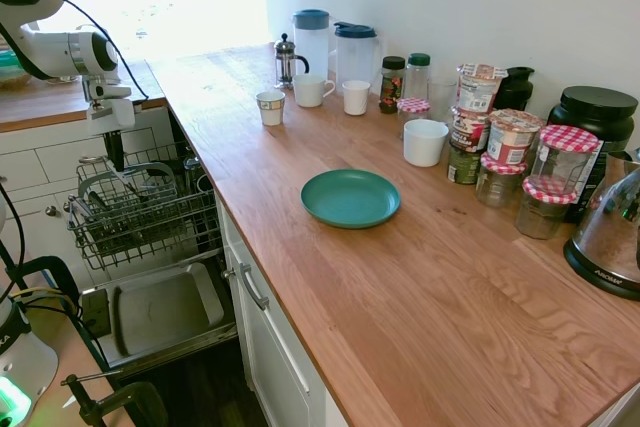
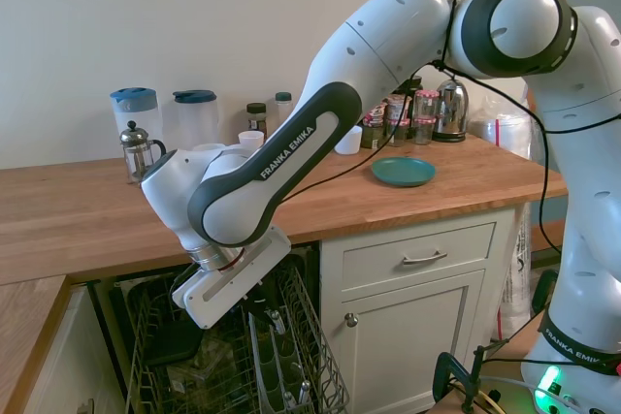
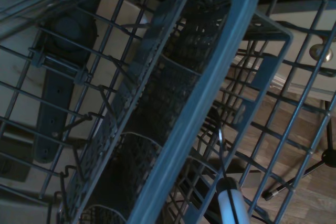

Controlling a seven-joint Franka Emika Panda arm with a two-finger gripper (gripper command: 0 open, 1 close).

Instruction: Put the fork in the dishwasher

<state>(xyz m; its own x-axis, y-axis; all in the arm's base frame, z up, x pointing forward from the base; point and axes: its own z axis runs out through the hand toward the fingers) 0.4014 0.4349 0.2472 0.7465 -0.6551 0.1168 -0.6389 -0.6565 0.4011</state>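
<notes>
End effector (image 1: 115, 152), grip state unclear, hangs over the dishwasher's (image 1: 160, 312) wire rack (image 1: 140, 217).

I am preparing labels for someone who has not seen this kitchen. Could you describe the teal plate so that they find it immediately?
Start at the long wooden counter beside the open dishwasher. The teal plate lies flat near its middle, alone, in front of the row of jars and cups by the wall. It is the only flat, blue-green dish; nothing rests on it.
</notes>
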